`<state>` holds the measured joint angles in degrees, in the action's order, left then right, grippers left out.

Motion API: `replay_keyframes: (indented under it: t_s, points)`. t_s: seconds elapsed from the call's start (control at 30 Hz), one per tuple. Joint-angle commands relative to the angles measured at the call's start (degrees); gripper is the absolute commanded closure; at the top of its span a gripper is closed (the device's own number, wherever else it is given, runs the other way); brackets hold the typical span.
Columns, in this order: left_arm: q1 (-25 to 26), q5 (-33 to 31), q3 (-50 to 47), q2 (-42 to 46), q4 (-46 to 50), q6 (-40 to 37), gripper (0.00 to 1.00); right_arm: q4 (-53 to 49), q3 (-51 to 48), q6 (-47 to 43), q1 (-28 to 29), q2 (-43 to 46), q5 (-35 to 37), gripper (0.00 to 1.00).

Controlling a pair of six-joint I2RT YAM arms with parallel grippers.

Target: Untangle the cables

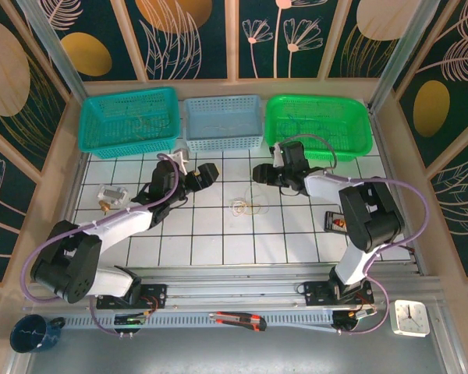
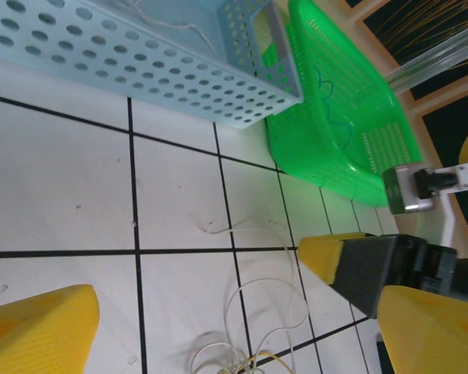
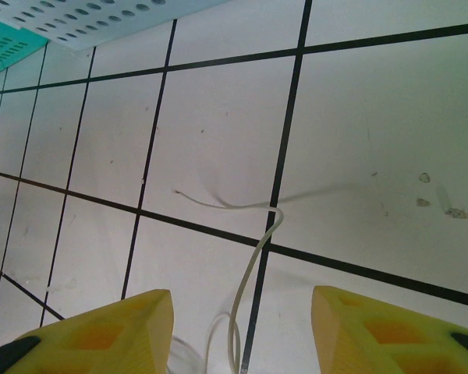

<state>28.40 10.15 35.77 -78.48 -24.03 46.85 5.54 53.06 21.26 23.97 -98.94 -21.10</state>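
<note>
The cables (image 1: 246,206) lie loose in the middle of the worktop (image 1: 218,241), a small tangle of pale loops between my two arms. I judge that suits pulling from both sides. My left gripper (image 1: 207,173) hovers just far-left of them and my right gripper (image 1: 259,173) just far-right, both tipped toward them. The left is spread wide, the right half open, and both hold nothing. On the right wrist view a white strand (image 3: 253,257) runs between the fingers (image 3: 101,335), unpinched.
</note>
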Motion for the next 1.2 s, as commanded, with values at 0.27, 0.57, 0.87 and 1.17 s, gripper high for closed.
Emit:
replay_keyframes:
  t_s: [0.27,0.57,0.87,1.17]
  points:
    - [-0.10,-0.75,-1.49,1.31,-3.04,1.26,0.08,-1.88,5.51,-0.95,0.88,-6.09,-1.48,0.58]
    - [-0.15,-0.75,-1.23,2.09,-2.64,0.47,0.07,-2.93,6.86,-1.39,1.35,-7.63,-2.58,0.72]
    - [-0.10,-0.65,-0.57,2.91,-1.84,-0.86,0.07,-3.30,6.67,-1.81,1.43,-5.96,-3.60,1.00]
    - [-0.10,1.15,-0.61,3.33,-3.42,-5.42,0.06,-4.98,8.95,0.68,1.70,7.17,-5.09,1.00]
